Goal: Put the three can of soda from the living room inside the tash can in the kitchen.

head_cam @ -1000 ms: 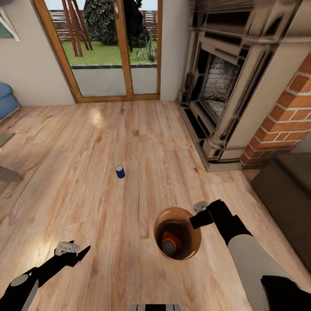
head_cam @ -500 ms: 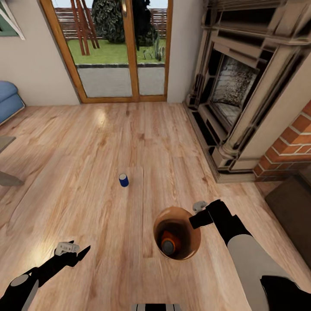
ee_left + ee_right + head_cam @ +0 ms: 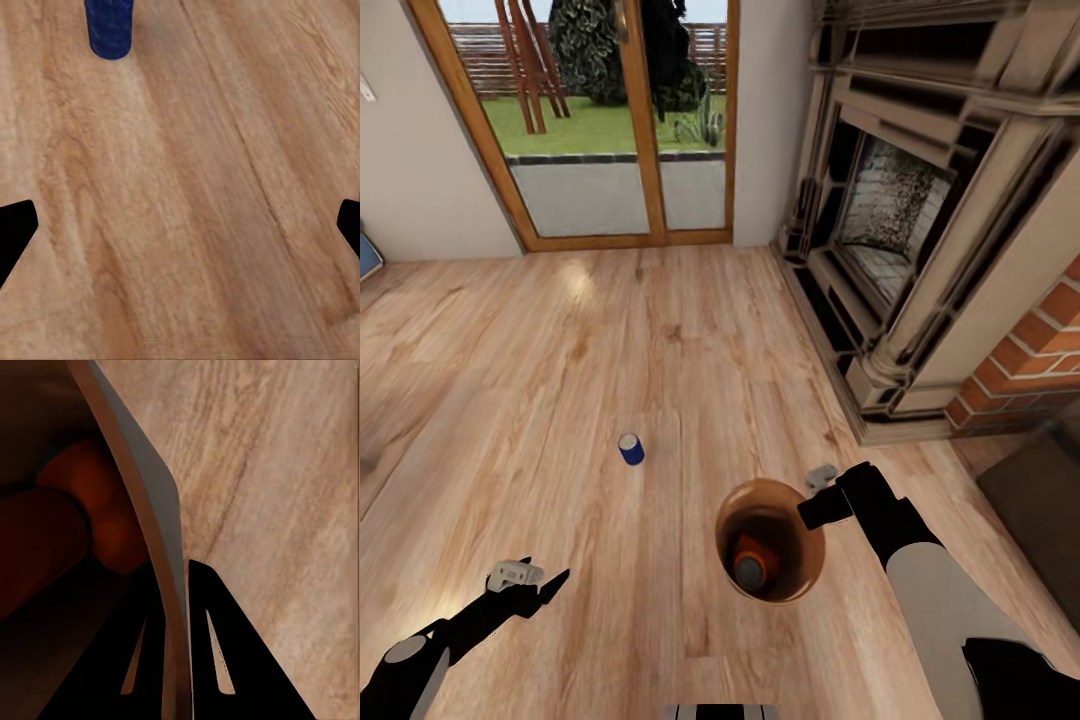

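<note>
The round bin (image 3: pixel 771 541), glossy orange-brown inside, sits low centre in the head view with an orange can (image 3: pixel 750 560) lying in it. The right gripper (image 3: pixel 812 512) is clamped on its thin rim; the right wrist view shows one finger (image 3: pixel 217 652) outside the curved wall (image 3: pixel 142 502). A blue can (image 3: pixel 630 448) stands on the pale wood floor (image 3: pixel 560 380), left of the bin; the left wrist view shows its blue side (image 3: pixel 109 26). The left gripper (image 3: pixel 545 585) hangs spread and empty at lower left. A carved fireplace (image 3: pixel 900 220) fills the upper right.
</note>
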### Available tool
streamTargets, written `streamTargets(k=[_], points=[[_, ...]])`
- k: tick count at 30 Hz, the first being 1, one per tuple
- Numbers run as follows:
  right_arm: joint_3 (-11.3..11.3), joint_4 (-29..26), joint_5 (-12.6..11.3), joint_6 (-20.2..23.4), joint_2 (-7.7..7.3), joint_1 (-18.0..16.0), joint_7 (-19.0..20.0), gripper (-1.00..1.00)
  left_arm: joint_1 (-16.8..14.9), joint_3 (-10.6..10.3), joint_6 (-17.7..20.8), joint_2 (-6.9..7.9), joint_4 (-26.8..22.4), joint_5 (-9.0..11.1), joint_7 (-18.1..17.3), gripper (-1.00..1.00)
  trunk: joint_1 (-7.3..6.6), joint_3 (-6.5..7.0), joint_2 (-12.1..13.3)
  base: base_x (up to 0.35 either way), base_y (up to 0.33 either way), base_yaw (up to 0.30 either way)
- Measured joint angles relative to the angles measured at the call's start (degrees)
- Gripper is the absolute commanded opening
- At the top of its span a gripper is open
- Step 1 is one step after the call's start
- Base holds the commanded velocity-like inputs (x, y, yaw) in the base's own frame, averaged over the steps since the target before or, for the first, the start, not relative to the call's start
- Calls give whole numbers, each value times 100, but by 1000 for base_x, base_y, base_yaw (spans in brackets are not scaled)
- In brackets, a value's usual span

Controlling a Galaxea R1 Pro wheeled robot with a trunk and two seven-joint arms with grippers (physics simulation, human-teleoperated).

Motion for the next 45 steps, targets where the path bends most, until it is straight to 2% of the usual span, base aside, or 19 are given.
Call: streamTargets(k=[15,45], points=[[-6,0,7,-1,35,0,0,-100,0,0,0,0,0,-2,0,100,0,7,0,312,104,-1],[-7,0,16,-21,42,0,-4,-100,0,0,-14,-2,0,-9,0,100,0,23,0,323,4,0]])
